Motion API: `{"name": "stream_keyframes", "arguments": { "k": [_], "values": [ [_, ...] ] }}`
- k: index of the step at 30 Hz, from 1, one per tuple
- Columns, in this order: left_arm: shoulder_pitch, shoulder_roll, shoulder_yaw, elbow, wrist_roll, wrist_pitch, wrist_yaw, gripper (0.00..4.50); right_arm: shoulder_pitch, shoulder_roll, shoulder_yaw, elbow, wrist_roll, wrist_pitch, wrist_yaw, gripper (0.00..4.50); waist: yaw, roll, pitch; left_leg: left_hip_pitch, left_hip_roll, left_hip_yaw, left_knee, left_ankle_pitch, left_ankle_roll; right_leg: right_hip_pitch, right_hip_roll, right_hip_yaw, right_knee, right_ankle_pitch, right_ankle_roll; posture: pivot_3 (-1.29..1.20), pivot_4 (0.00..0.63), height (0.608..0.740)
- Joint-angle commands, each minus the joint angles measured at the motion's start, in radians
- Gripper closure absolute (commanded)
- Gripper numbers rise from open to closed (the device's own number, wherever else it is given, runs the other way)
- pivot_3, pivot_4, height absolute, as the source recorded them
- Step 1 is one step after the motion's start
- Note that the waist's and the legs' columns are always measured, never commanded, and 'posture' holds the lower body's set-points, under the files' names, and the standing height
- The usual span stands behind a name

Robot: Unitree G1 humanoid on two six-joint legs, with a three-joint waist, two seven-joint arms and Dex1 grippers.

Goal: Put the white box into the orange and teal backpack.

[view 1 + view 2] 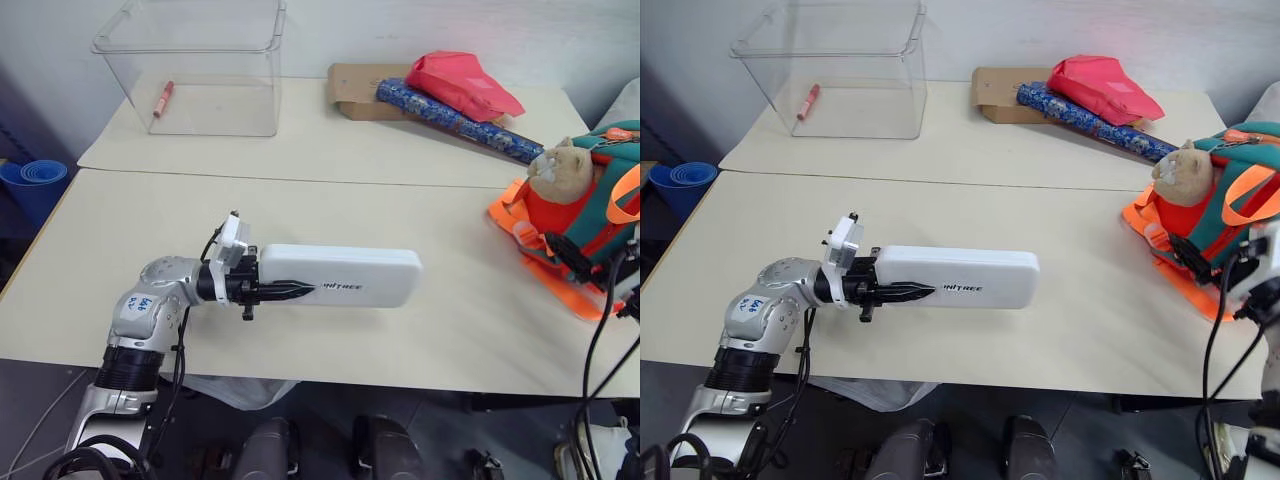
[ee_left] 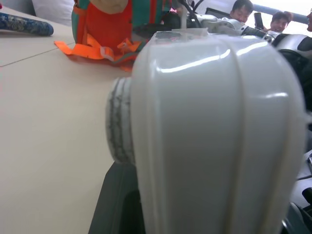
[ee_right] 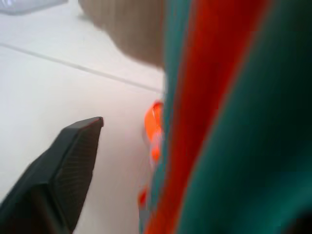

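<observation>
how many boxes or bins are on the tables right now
3. The white box is held lengthwise in the left gripper over the near table; a clear plastic bin sits at the far left; a brown cardboard box lies far back, partly under a red bundle.

White box (image 1: 340,276): plain glossy white, small dark lettering on its face; black fingers (image 1: 285,291) across the end nearest the silver-grey arm. Table (image 1: 300,160): pale cream, uniform.

Backpack (image 1: 585,235), far to the right of the box: orange body and orange straps, teal trim and top; beige plush animal (image 1: 562,167) with a paler muzzle on its front.

Behind the box, at the far side of the table: brown cardboard box (image 1: 352,90); red cloth bundle (image 1: 462,83) beside it; dark blue roll (image 1: 458,120) with a fine light speckled pattern; clear colourless bin (image 1: 195,65) holding a small red marker (image 1: 162,99). Blue rolled mat (image 1: 32,175) off the table's left edge.
</observation>
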Motion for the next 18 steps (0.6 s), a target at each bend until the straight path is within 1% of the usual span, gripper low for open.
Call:
{"name": "stream_keyframes", "arguments": {
  "k": [1, 3, 4, 5, 6, 7, 8, 9, 12, 16, 18],
  "values": [
    [0.000, 0.020, 0.051, -0.058, -0.059, 0.027, 0.006, 3.26, -0.037, 0.033, 0.036, 0.019, -0.007, -0.068, 0.029, 1.78, 0.000, 0.000, 0.000, 0.000, 0.000, -0.001, 0.000, 0.000, 0.000, 0.000, 0.000, 0.000, 0.000, 0.000, 0.000, 0.00, 0.150, 0.740],
    [0.018, 0.044, 0.070, -0.077, -0.090, 0.068, -0.002, 3.26, -0.043, 0.073, 0.061, -0.033, 0.013, -0.065, 0.039, 2.48, -0.001, 0.000, 0.000, 0.000, 0.000, -0.002, 0.000, 0.000, 0.000, 0.000, 0.000, -0.001, 0.001, 0.000, 0.000, 0.00, 0.150, 0.740],
    [0.030, 0.061, 0.080, -0.086, -0.112, 0.098, -0.011, 3.26, -0.040, 0.092, 0.077, -0.075, 0.027, -0.054, 0.045, 2.73, -0.002, 0.000, 0.000, 0.000, 0.001, -0.002, -0.001, 0.000, 0.000, 0.000, 0.000, -0.001, 0.001, 0.000, 0.000, 0.00, 0.150, 0.740],
    [0.044, 0.078, 0.093, -0.085, -0.126, 0.120, -0.014, 3.26, -0.030, 0.114, 0.099, -0.135, 0.043, -0.034, 0.055, 3.09, -0.006, 0.000, 0.000, 0.000, 0.001, -0.002, -0.001, 0.000, 0.000, 0.000, 0.000, -0.001, 0.002, 0.000, 0.000, 0.00, 0.150, 0.740],
    [0.055, 0.090, 0.103, -0.077, -0.130, 0.124, -0.013, 3.26, -0.020, 0.131, 0.116, -0.188, 0.058, -0.012, 0.061, 3.47, -0.010, 0.000, 0.000, 0.000, 0.001, -0.001, -0.001, 0.000, -0.001, 0.000, 0.000, -0.001, 0.002, 0.000, 0.000, 0.00, 0.150, 0.740],
    [0.066, 0.100, 0.114, -0.065, -0.127, 0.118, -0.013, 3.26, -0.008, 0.146, 0.133, -0.247, 0.080, 0.019, 0.063, 3.72, -0.014, 0.001, 0.000, 0.000, 0.001, -0.001, -0.001, 0.000, -0.001, 0.000, 0.000, -0.001, 0.002, 0.000, 0.000, 0.00, 0.150, 0.740],
    [0.072, 0.105, 0.120, -0.057, -0.123, 0.113, -0.013, 3.26, 0.001, 0.156, 0.142, -0.286, 0.094, 0.043, 0.062, 4.17, -0.017, 0.001, 0.000, 0.000, 0.001, -0.002, -0.001, 0.000, -0.001, 0.000, 0.000, -0.001, 0.002, 0.000, 0.000, 0.00, 0.150, 0.740],
    [0.083, 0.114, 0.135, -0.048, -0.127, 0.118, -0.011, 3.26, 0.017, 0.168, 0.161, -0.360, 0.126, 0.086, 0.059, 4.43, -0.019, 0.001, 0.000, 0.000, 0.001, -0.002, -0.001, 0.000, -0.001, 0.000, 0.000, -0.001, 0.002, 0.000, 0.000, 0.00, 0.150, 0.740],
    [0.109, 0.137, 0.210, -0.010, -0.158, 0.156, 0.029, 3.26, 0.089, 0.143, 0.233, -0.654, 0.294, 0.298, 0.090, 4.47, -0.022, 0.001, 0.000, -0.001, 0.001, -0.004, -0.002, 0.000, -0.002, 0.000, 0.000, -0.002, 0.002, 0.000, 0.000, 0.00, 0.150, 0.740],
    [0.108, 0.162, 0.287, 0.007, -0.206, 0.217, 0.055, 3.26, 0.183, 0.076, 0.233, -0.902, 0.531, 0.525, 0.086, 4.47, -0.023, 0.001, 0.001, -0.002, 0.002, -0.005, -0.003, -0.001, -0.002, -0.001, 0.000, -0.003, 0.002, 0.000, -0.001, 0.00, 0.150, 0.740],
    [0.100, 0.177, 0.321, 0.005, -0.234, 0.242, 0.059, 3.26, 0.253, 0.015, 0.216, -1.016, 0.672, 0.625, 0.081, 4.47, -0.021, 0.001, 0.001, -0.002, 0.002, -0.005, -0.003, -0.002, -0.002, 0.000, -0.001, -0.003, 0.001, 0.000, -0.001, 0.00, 0.150, 0.740]
  ]
}}
